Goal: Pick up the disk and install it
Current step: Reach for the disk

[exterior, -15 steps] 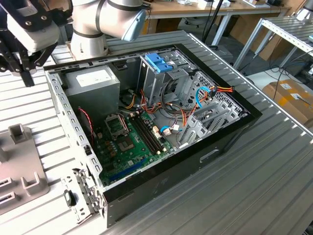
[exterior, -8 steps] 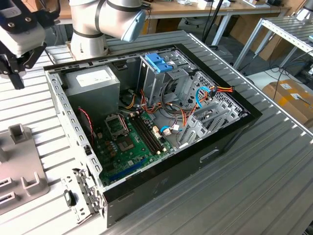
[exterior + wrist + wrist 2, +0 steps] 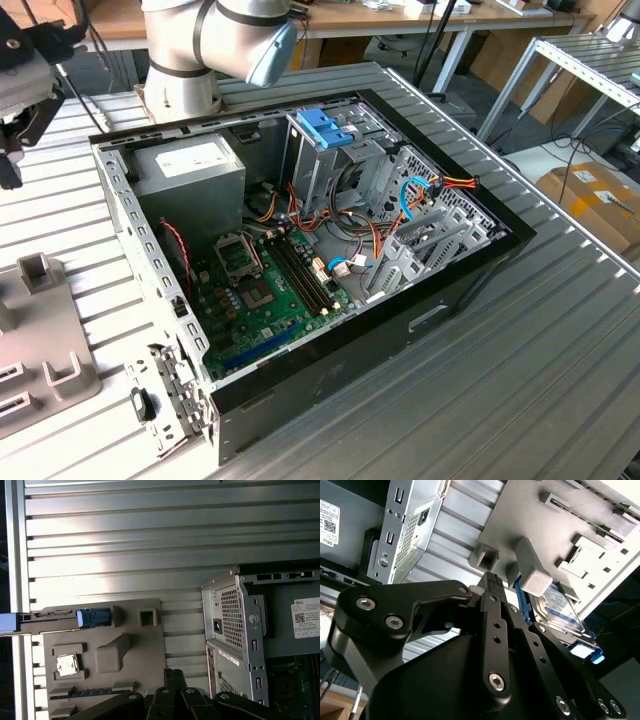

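- The black multi-link end effector (image 3: 490, 580) is seen in both wrist views with its fingers drawn together, tip against tip as far as can be judged. Nothing is held between them.
- The flat rectangular silver-metal disk (image 3: 560, 611), with a white label crossed by a blue band and light-blue plastic rails (image 3: 92, 617) along its edges, is not yet picked up.
- The disk is judged to stand on edge in a slot at one border of the grey moulded fixture plate (image 3: 150, 650). The plate rests on the ribbed aluminium table (image 3: 150, 540).
- No contact is observed: the disk is apart from the end effector, with raised blocks of the fixture plate between the two.
- Governing relation: the disk lies ahead of the fingertips and across the fixture plate. The fingertips are placed over the plate's near border and the disk at the opposite one.
- The disk's long axis is judged to run along that far border, roughly crosswise to the direction in which the fingers point. Its thin edge is presented upward in the first wrist view.
- The open black computer case (image 3: 450, 290) is recorded beside the fixture plate, towards the exterior view's right.
- The metal drive cage inside the case, topped by a blue plastic bracket (image 3: 325, 127), is well apart from the disk.
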Motion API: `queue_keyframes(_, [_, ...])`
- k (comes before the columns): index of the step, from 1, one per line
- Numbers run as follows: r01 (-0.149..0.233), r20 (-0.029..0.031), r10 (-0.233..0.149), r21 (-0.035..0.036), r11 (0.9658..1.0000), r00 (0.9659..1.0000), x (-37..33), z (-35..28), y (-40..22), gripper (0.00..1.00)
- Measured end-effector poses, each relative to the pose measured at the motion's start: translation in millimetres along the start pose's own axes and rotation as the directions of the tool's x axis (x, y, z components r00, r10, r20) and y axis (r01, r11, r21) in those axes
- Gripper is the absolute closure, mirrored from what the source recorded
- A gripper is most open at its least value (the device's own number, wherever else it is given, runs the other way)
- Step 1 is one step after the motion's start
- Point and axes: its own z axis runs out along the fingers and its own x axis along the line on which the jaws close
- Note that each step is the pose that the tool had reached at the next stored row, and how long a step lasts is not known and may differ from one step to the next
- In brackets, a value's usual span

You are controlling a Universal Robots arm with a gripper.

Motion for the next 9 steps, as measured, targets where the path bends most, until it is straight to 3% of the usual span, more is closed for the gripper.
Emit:
queue_keyframes(5, [0.0,0.0001,0.0,-0.0001,1.0,1.0,22.2,1.2,-1.8,0.89])
queue_keyframes(9, [0.0,0.0001,0.0,-0.0001,1.0,1.0,25.3,1.5,-2.0,0.89])
